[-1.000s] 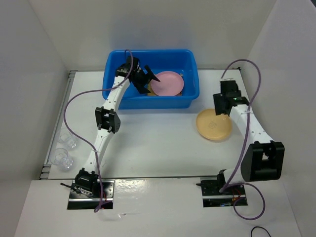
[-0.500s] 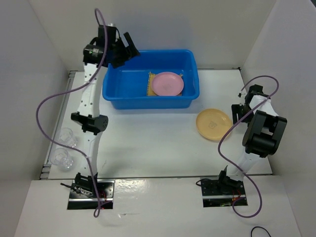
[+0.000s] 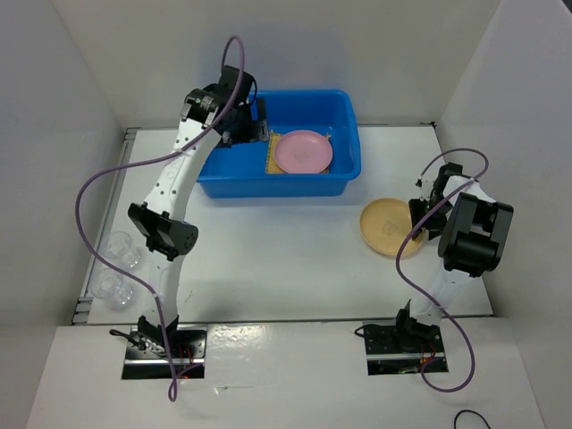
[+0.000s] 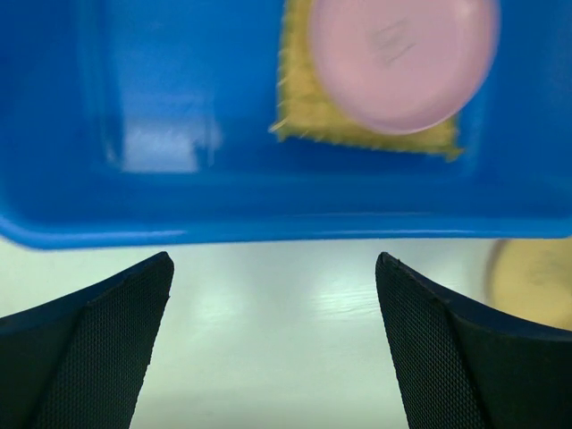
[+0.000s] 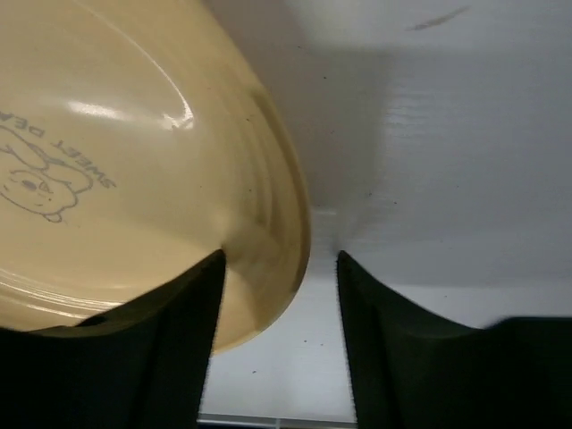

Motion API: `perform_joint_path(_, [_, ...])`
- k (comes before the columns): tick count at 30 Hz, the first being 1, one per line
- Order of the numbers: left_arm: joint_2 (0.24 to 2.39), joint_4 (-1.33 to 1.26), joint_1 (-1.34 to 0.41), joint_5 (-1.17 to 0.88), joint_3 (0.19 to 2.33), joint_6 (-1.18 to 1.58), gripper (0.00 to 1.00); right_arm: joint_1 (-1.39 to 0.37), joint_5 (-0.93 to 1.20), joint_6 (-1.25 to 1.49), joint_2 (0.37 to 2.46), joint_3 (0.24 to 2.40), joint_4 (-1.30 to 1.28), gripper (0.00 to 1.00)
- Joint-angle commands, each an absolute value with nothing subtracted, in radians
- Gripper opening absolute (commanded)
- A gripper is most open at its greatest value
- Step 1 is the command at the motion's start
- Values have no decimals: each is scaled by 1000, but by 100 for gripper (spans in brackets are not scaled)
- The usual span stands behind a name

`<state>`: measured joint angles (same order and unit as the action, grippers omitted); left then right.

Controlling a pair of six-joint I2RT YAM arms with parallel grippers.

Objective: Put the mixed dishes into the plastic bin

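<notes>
Black textured fingers (image 4: 98, 349) of the left gripper (image 4: 273, 259) are spread to full width with nothing between them. It hangs at the left end of the blue bin (image 3: 268, 183) (high above it, by the top view).

Right gripper (image 5: 281, 257): jaws partly apart, straddling the right rim of the tan-orange plate (image 5: 134, 161). One finger lies over the plate's face and the other stands off the rim with a gap showing. Whether the inner finger touches cannot be told.

Surface: glossy white table (image 3: 268, 259), boxed in by plain white walls (image 3: 80, 71).

Plate: shallow, round and shiny, printed with a small bear and lettering (partly cut off). It sits at the table's right, apart from the bin.

In the bin: a pink plate (image 3: 302, 151) rests on a yellow woven mat (image 4: 308, 107), which is mostly covered, only its frayed edges showing.

Two clear cups (image 3: 125, 252) stand at the far left edge, faint against the white.

The left wrist view is blurred.
</notes>
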<state>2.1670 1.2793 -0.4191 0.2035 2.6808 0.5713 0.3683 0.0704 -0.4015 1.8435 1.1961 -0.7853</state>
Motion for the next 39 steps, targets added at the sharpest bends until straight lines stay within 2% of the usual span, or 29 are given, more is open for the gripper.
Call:
perform_joint_path(1, [2018,1301,-420,320,2579,535,100,364,78,-410,1853,1192,-759,53])
perform_joint_path(2, [2000,1301,-429,346,2545,535,100,364,78,-410,1864,1192,-759,37])
perform_joint_path(5, [1938,1301,-430,374,2419,545,100,364,78,-400,1873,1192,-750,18])
perform_joint_path(6, [1906,1286,-430,386,2384,554,100,364,78,-400,1884,1204,-750,6])
perform_joint_path(7, [1885,1260,-430,387,2306,554,100,364,78,-400,1884,1215,-750,1])
perform_joint_path(11, [1790,1207,-410,410,2131,563,100,364,78,-391,1829,1294,-808,0])
perform_joint_path(14, [1706,1160,-380,367,1998,563,100,373,78,-391,1766,1449,-914,0])
perform_joint_path(20, [1521,1095,-327,357,1829,563,97,396,156,-457,1666,1830,-1048,0])
perform_joint_path(22, [1447,1030,-316,348,1743,549,97,355,167,-457,1666,2024,-1067,0])
perform_joint_path(25, [1376,986,-270,313,1669,537,97,249,178,-443,1732,2208,-1123,0])
perform_joint_path(27, [1367,988,-240,313,1658,526,100,149,196,-414,1863,2453,-1216,0])
perform_joint_path(28, [1355,988,-226,313,1658,526,100,118,196,-404,1926,2685,-1256,0])
perform_joint_path(29, [1344,988,-212,313,1649,514,100,88,196,-362,2059,2803,-1300,0])
perform_joint_path(31, [1316,974,-175,284,1637,505,100,-13,134,-371,2133,2970,-1301,0])
perform_joint_path(34, [1283,962,-117,244,1626,494,100,-157,54,-390,2275,3101,-1301,0])
perform_joint_path(39, [1247,1032,-34,221,1626,494,100,-245,63,-376,2442,3134,-1249,0])
